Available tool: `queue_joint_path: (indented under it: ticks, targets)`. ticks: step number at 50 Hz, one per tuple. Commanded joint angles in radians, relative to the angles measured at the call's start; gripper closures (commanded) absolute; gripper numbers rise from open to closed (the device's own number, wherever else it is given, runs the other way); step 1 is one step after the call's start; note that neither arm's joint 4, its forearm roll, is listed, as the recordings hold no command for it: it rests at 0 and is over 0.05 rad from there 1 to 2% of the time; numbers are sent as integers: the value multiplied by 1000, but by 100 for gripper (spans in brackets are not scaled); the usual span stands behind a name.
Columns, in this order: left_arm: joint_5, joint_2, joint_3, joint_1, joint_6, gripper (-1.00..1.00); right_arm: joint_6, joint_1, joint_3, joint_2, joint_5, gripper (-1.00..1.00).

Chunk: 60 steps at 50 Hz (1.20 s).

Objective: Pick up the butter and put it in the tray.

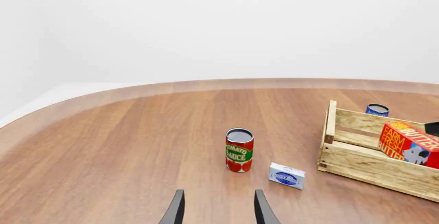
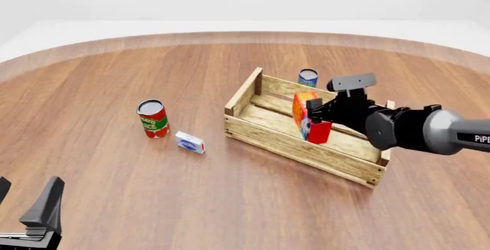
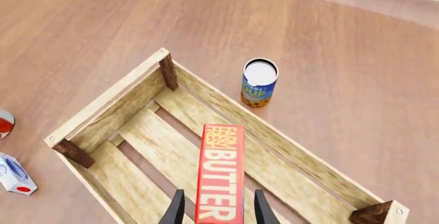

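The round wooden bench [image 2: 115, 89] carries the slatted tray [image 2: 260, 132], and over the tray's inside the right claw [image 2: 315, 114] is open around the upright butter [image 2: 310, 118], the carton's foot down among the slats. A tomato sauce can [image 2: 152, 118] and a small white-and-blue box [image 2: 190, 142] stand left of the tray, a blue can [image 2: 308, 78] just behind it. The left claw [image 1: 218, 208] hangs wide and empty near the bench's front edge.

A tomato sauce can [image 2: 153, 118] stands beside a small white-and-blue box [image 2: 190, 142]; a blue soup can [image 2: 308, 78] stands farther back.
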Motion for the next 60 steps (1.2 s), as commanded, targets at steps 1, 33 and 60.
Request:
queue_joint_path:
  ticks: [1,33,60]
  targets:
    - [0,0,0,0,0,-100,-1,-2,20,-33,3,-100]
    - [0,0,0,0,0,-100,-2,-17,80,-121,14,-100]
    - [0,0,0,0,0,-100,12,-39,177,-221,-5,-100]
